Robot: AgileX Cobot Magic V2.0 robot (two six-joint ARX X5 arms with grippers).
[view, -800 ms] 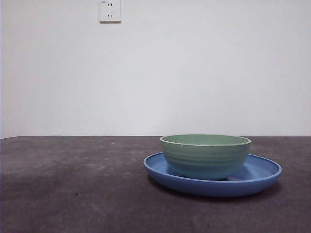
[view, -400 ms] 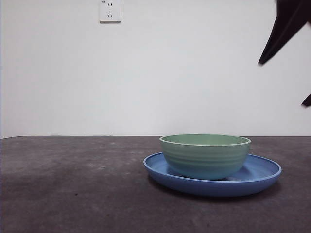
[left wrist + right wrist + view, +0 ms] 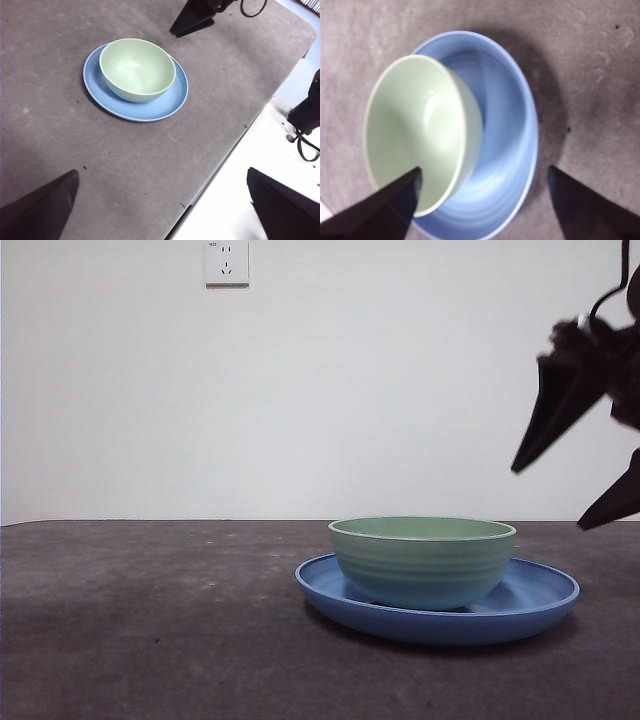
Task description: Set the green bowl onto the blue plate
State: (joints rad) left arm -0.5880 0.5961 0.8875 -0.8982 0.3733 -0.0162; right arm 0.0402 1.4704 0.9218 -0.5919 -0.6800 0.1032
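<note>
green bowl [image 3: 422, 560] on blue plate [image 3: 540, 602]

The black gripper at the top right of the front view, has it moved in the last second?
Yes. The right gripper has come down into view, open, toward the pale green bowl on the blue plate.

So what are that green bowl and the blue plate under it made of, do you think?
The green bowl looks like glossy moulded plastic or melamine, perhaps glazed ceramic: soft highlights inside, faint ridges outside, a paler rim. The blue plate has the same smooth sheen and faint concentric rings, so likely the same material. Looks alone cannot settle which. The table looks like a dark, matte, slightly speckled mat.
</note>
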